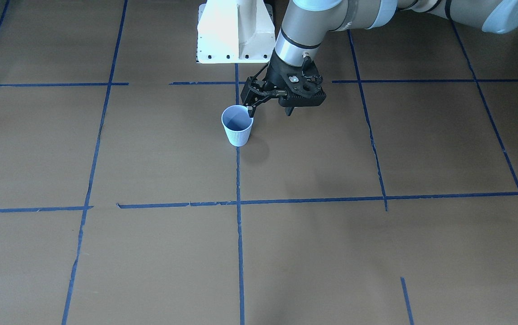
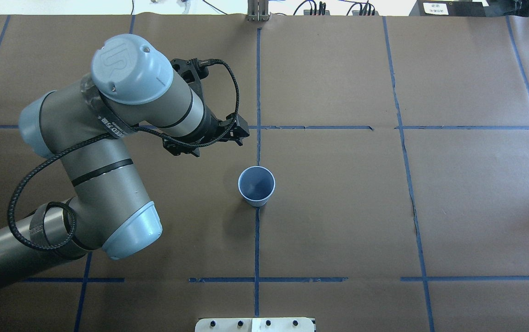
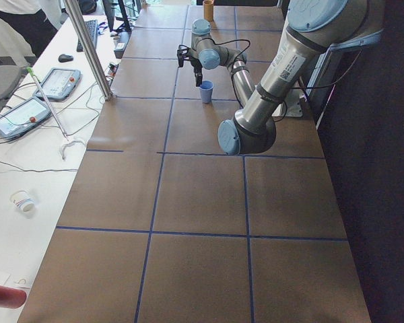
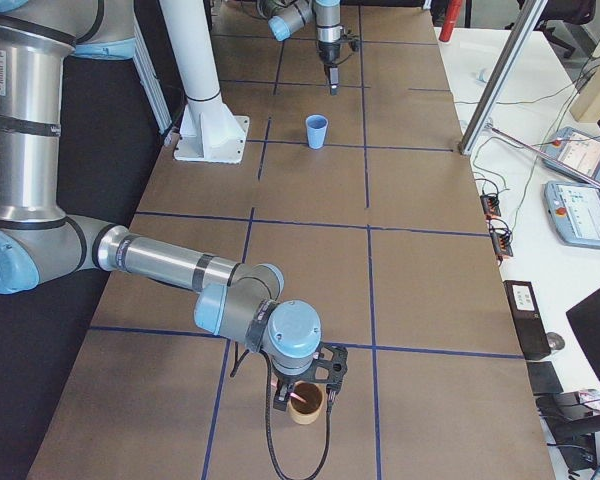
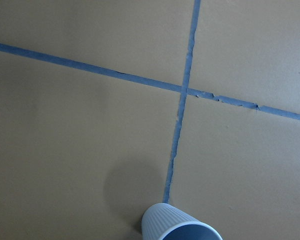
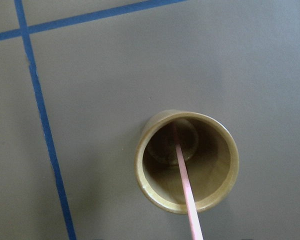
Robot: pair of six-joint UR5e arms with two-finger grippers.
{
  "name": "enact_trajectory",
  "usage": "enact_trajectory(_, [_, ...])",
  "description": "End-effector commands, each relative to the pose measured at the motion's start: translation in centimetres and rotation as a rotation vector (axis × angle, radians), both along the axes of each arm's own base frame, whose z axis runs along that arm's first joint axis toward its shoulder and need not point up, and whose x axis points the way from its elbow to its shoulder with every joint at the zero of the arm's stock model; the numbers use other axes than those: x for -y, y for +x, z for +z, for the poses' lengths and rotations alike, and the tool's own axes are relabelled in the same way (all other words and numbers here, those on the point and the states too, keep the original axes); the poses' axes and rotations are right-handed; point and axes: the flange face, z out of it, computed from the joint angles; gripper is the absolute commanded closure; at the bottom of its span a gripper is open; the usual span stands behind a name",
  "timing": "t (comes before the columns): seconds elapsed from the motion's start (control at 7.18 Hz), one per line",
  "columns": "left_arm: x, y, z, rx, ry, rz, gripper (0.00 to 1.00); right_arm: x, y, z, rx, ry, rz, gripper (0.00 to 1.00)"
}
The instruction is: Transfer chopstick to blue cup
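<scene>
Matte brown paper (image 1: 331,248) carries the ribbed blue cup (image 1: 237,126) beside the empty, spread left pincer (image 1: 270,111); right pincer (image 4: 306,397) is open too.

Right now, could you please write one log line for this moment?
left gripper open, near blue cup | blue cup empty | chopstick in brown cup | right gripper over it, open

Downward-facing left gripper (image 1: 270,111), jaws wide apart; right gripper (image 4: 305,396) low, jaws also wide apart.

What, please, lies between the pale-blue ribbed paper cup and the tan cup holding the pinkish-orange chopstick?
Only bare brown table covering crossed by blue tape lines, seen in the exterior right view.
</scene>
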Motion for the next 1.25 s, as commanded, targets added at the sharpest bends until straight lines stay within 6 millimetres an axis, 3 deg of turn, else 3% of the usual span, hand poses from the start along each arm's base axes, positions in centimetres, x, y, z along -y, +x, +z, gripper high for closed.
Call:
enact_trajectory(0.0, [-0.2,-0.6,0.1,0.001,0.011,-0.013,0.0,-1.2,-0.2,2.2,0.005,-0.049,0.0,0.14])
enact_trajectory(0.14, [-0.2,-0.6,0.4,0.004,0.008,-0.013,0.0,-1.3,-0.2,2.2,0.005,-0.052,0.001,0.25])
enact_trajectory(0.28, [-0.1,-0.6,0.5,0.005,0.007,-0.013,0.0,-1.2,-0.2,2.0,0.01,-0.052,0.006,0.54])
enact_trajectory(0.42, [-0.1,-0.6,1.1,0.012,0.003,-0.013,0.0,-0.8,-0.1,1.6,0.009,-0.045,0.006,0.9])
enact_trajectory(0.56, [-0.2,-0.7,1.6,0.018,-0.001,-0.013,0.0,-0.3,-0.1,1.3,0.009,-0.036,0.007,1.0])
enact_trajectory(0.84, [-0.3,-0.7,1.5,0.013,0.0,-0.013,0.0,-0.4,1.7,-0.4,0.008,-0.009,0.053,1.0])
enact_trajectory(1.11, [-0.1,-0.7,1.6,0.007,0.02,-0.027,0.0,-1.7,3.5,-6.0,0.015,-0.047,0.101,1.0])
